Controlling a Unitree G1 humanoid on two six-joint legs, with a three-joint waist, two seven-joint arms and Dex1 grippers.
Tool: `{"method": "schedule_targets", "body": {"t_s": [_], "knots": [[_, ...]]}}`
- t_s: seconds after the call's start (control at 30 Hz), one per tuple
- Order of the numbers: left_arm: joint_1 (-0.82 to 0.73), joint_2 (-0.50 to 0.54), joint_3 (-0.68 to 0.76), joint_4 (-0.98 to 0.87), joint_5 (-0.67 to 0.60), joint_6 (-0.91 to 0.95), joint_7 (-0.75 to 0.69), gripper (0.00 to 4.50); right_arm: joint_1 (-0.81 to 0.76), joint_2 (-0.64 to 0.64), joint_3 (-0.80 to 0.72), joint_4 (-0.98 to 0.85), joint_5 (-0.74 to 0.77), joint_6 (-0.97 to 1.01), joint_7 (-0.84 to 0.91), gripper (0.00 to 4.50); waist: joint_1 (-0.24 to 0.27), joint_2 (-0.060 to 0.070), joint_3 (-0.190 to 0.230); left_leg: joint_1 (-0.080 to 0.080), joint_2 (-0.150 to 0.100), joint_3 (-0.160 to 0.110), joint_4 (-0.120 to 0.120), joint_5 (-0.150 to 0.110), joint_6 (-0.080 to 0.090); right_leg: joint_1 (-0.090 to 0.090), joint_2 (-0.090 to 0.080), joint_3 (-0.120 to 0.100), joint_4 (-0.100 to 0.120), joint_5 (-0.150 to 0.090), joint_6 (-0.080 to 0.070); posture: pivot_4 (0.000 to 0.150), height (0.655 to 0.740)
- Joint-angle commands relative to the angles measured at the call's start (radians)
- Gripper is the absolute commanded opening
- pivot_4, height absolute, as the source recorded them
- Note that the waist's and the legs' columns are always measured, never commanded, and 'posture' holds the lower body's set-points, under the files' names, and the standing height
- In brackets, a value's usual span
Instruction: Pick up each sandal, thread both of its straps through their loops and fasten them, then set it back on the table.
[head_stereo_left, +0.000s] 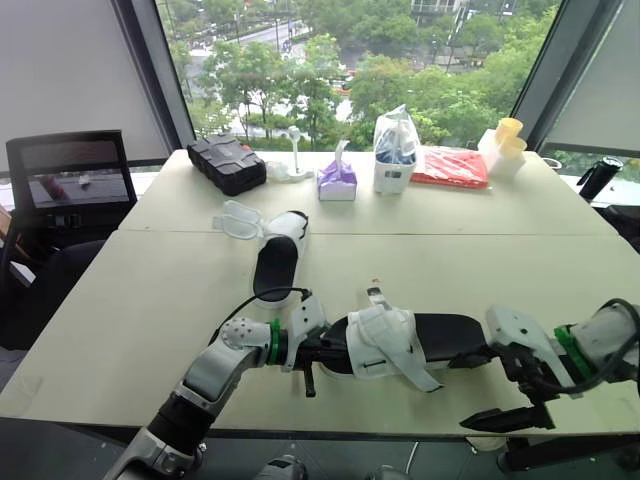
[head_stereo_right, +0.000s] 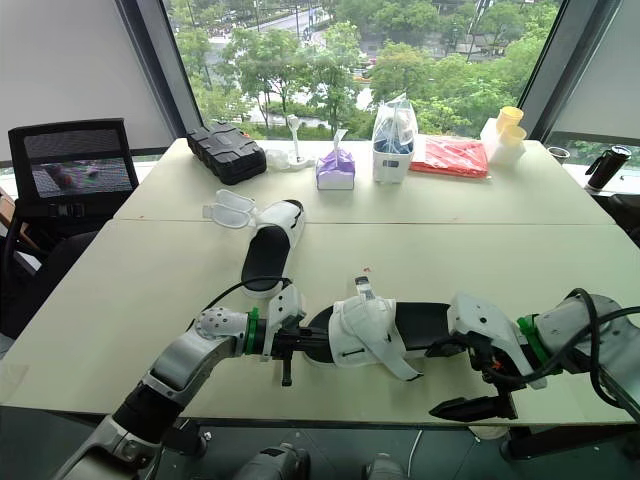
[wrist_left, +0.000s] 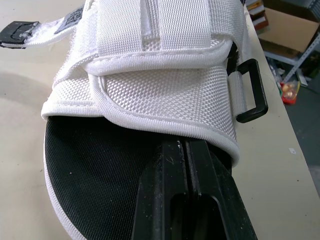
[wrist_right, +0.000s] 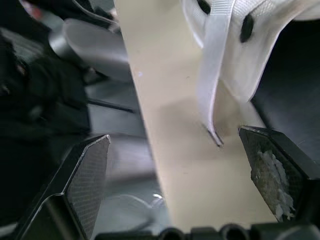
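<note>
**Daylit Room, Wide Window on Green Trees**

Two pale beige rectangular tables (head_stereo_left: 150, 300) stand pushed together, with a seam running between them. At 12 o'clock a tall glass window with dark slanted frames (head_stereo_left: 330, 60) looks out on leafy trees and a road, letting in soft daylight. Plain grey wall panels (head_stereo_left: 70, 70) flank it at 10 and 2 o'clock. A black mesh-backed office chair (head_stereo_left: 70, 185) sits at 9 o'clock.

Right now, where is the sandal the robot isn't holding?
In the head view, the free sandal lies left of centre on the table, beyond the left end effector, with its white strap flap open to the left.
</note>
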Motion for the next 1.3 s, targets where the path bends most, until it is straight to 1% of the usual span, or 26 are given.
{"method": "schedule_targets", "body": {"t_s": [0.03, 0.13, 0.17, 0.3, 0.4, 0.43, 0.5, 0.53, 0.6, 0.63, 0.7, 0.73, 0.83, 0.9, 0.97, 1.03, 1.1, 1.17, 1.23, 1.3], "knots": [[0.020, 0.006, -0.031, 0.031, 0.024, 0.019, 0.003, 0.00, -0.057, 0.045, 0.044, -0.009, 0.055, 0.086, -0.016, 4.43, 0.000, 0.000, 0.000, 0.000, 0.000, 0.000, 0.000, 0.000, 0.000, 0.000, 0.000, 0.000, -0.001, 0.000, 0.000, 0.150, 0.7400], [0.022, 0.007, -0.030, 0.027, 0.024, 0.022, 0.004, 0.00, -0.112, 0.092, 0.082, 0.001, 0.066, 0.140, -0.042, 4.43, 0.000, 0.000, 0.000, -0.001, 0.000, 0.000, -0.001, 0.000, 0.000, 0.000, 0.000, -0.001, -0.003, 0.000, 0.000, 0.150, 0.7400], [0.023, 0.007, -0.030, 0.026, 0.024, 0.023, 0.005, 0.00, -0.125, 0.100, 0.104, 0.002, 0.049, 0.144, -0.047, 4.43, 0.001, 0.000, 0.000, -0.001, 0.000, 0.000, -0.001, 0.000, 0.000, 0.000, 0.000, -0.001, -0.003, 0.000, 0.000, 0.150, 0.7400], [0.024, 0.009, -0.029, 0.024, 0.024, 0.025, 0.004, 0.00, -0.142, 0.126, 0.184, 0.002, -0.008, 0.127, -0.052, 4.43, 0.001, 0.000, 0.000, -0.001, 0.000, 0.000, -0.001, 0.000, 0.001, 0.000, 0.000, -0.002, -0.004, 0.000, 0.001, 0.150, 0.7400], [0.024, 0.009, -0.029, 0.024, 0.025, 0.024, 0.004, 0.00, -0.157, 0.152, 0.211, 0.014, -0.020, 0.125, -0.054, 4.43, 0.000, 0.000, 0.000, -0.001, 0.000, 0.000, -0.001, 0.000, 0.001, 0.000, 0.000, -0.002, -0.005, 0.000, 0.001, 0.150, 0.7400], [0.024, 0.009, -0.029, 0.024, 0.025, 0.024, 0.005, 0.00, -0.161, 0.158, 0.217, 0.017, -0.023, 0.127, -0.054, 4.20, 0.000, 0.000, 0.000, -0.001, 0.000, 0.000, -0.001, 0.000, 0.001, 0.000, 0.000, -0.002, -0.005, 0.000, 0.001, 0.150, 0.7400], [0.028, 0.011, -0.029, 0.020, 0.024, 0.026, 0.005, 0.00, -0.164, 0.167, 0.231, 0.020, -0.033, 0.126, -0.057, 3.60, 0.000, 0.000, 0.000, -0.001, 0.000, 0.000, -0.001, 0.000, 0.001, 0.000, 0.000, -0.002, -0.005, 0.001, 0.001, 0.150, 0.7400], [0.029, 0.011, -0.029, 0.018, 0.024, 0.026, 0.005, 0.00, -0.165, 0.170, 0.234, 0.021, -0.037, 0.126, -0.057, 3.03, 0.000, 0.000, 0.000, -0.001, 0.000, 0.000, -0.001, 0.000, 0.001, 0.000, 0.000, -0.002, -0.005, 0.001, 0.001, 0.150, 0.7400], [0.029, 0.011, -0.029, 0.018, 0.023, 0.028, 0.006, 0.00, -0.171, 0.182, 0.246, 0.030, -0.052, 0.116, -0.061, 2.09, 0.000, 0.000, 0.000, -0.001, 0.000, 0.000, -0.001, 0.000, 0.001, 0.000, 0.000, -0.002, -0.005, 0.001, 0.001, 0.150, 0.7400], [0.030, 0.011, -0.028, 0.018, 0.024, 0.028, 0.007, 0.00, -0.180, 0.192, 0.247, 0.038, -0.053, 0.117, -0.065, 1.48, 0.000, 0.000, 0.000, -0.001, 0.000, 0.000, -0.001, 0.000, 0.001, 0.000, 0.000, -0.002, -0.005, 0.001, 0.001, 0.150, 0.7400], [0.032, 0.012, -0.028, 0.015, 0.024, 0.027, 0.007, 0.00, -0.201, 0.213, 0.248, 0.049, -0.057, 0.124, -0.077, 0.45, 0.000, 0.000, 0.000, -0.001, 0.000, 0.000, -0.001, 0.000, 0.001, 0.000, 0.000, -0.002, -0.004, 0.001, 0.001, 0.150, 0.7400], [0.033, 0.013, -0.028, 0.015, 0.024, 0.027, 0.007, 0.00, -0.206, 0.218, 0.248, 0.052, -0.060, 0.127, -0.080, 0.07, 0.000, 0.000, 0.000, -0.001, 0.000, 0.000, -0.001, 0.000, 0.001, 0.000, 0.000, -0.002, -0.004, 0.001, 0.001, 0.150, 0.7400], [0.034, 0.014, -0.029, 0.014, 0.024, 0.026, 0.009, 0.00, -0.230, 0.222, 0.217, 0.034, -0.001, 0.188, -0.068, 0.07, 0.001, 0.000, 0.000, -0.001, 0.000, 0.000, -0.001, 0.000, 0.001, 0.000, 0.001, -0.002, -0.004, 0.001, 0.001, 0.150, 0.7400], [0.035, 0.015, -0.028, 0.013, 0.024, 0.026, 0.009, 0.00, -0.270, 0.243, 0.181, 0.024, 0.077, 0.259, -0.073, 0.07, -0.001, 0.000, 0.000, -0.001, 0.000, 0.000, -0.001, 0.000, 0.001, 0.000, 0.001, -0.002, -0.004, 0.001, 0.001, 0.150, 0.7400], [0.036, 0.015, -0.028, 0.012, 0.024, 0.026, 0.010, 0.00, -0.351, 0.291, 0.140, 0.031, 0.181, 0.352, -0.093, 0.07, -0.001, 0.000, 0.000, -0.001, 0.000, 0.000, -0.001, 0.000, 0.001, 0.000, 0.001, -0.002, -0.004, 0.001, 0.001, 0.150, 0.7400], [0.034, 0.015, -0.028, 0.014, 0.023, 0.026, 0.010, 0.00, -0.403, 0.321, 0.121, 0.039, 0.235, 0.412, -0.113, 0.07, -0.001, 0.000, 0.000, 0.000, 0.000, 0.000, -0.001, 0.000, 0.001, 0.001, 0.001, -0.002, -0.004, 0.001, 0.001, 0.150, 0.7400], [0.032, 0.015, -0.027, 0.017, 0.024, 0.024, 0.009, 0.00, -0.501, 0.398, 0.110, 0.091, 0.284, 0.485, -0.170, 0.07, -0.002, 0.000, 0.000, 0.000, 0.000, -0.001, -0.001, 0.000, 0.001, 0.001, 0.001, -0.002, -0.003, 0.001, 0.001, 0.150, 0.7400], [0.029, 0.015, -0.028, 0.020, 0.025, 0.022, 0.009, 0.00, -0.565, 0.462, 0.113, 0.136, 0.296, 0.528, -0.218, 0.07, -0.001, 0.000, 0.000, 0.000, 0.000, -0.001, -0.001, 0.000, 0.001, 0.000, 0.002, -0.002, -0.004, 0.001, 0.001, 0.150, 0.7400], [0.028, 0.014, -0.027, 0.022, 0.026, 0.022, 0.010, 0.00, -0.586, 0.517, 0.134, 0.174, 0.280, 0.548, -0.261, 0.07, 0.002, 0.000, 0.000, 0.000, 0.000, -0.001, -0.001, 0.000, 0.001, -0.004, 0.002, -0.002, -0.004, 0.001, 0.001, 0.150, 0.7400], [0.027, 0.013, -0.027, 0.022, 0.026, 0.023, 0.012, 0.00, -0.585, 0.545, 0.155, 0.195, 0.266, 0.555, -0.281, 0.07, 0.002, 0.000, 0.000, -0.001, 0.000, -0.001, -0.002, 0.000, 0.001, -0.004, 0.001, -0.002, -0.004, 0.001, 0.001, 0.150, 0.7400]]}}
